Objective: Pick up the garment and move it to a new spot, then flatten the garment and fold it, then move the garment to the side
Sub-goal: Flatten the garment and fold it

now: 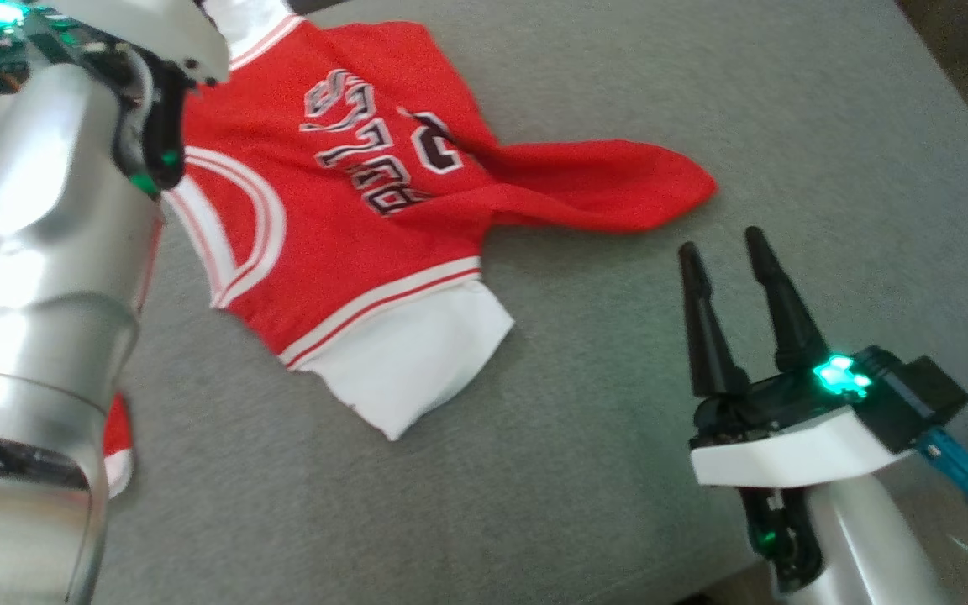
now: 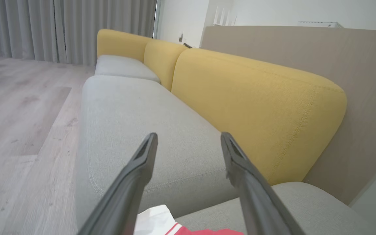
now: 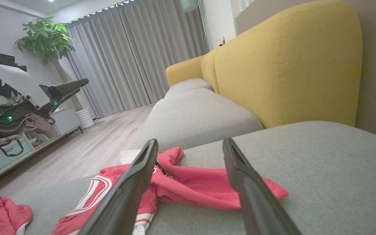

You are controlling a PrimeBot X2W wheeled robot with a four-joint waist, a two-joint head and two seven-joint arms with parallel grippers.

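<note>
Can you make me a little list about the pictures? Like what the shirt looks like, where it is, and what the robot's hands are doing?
garment: red jersey with white sleeves, rumpled, not folded yet
where: lying on the grey sofa seat
left hand: open, empty, up in the air
right hand: open, empty, beside the jersey, not touching it
behind: yellow backrest

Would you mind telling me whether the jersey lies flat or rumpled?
Rumpled: the jersey has a red flap sticking out beside its lettering.
</note>
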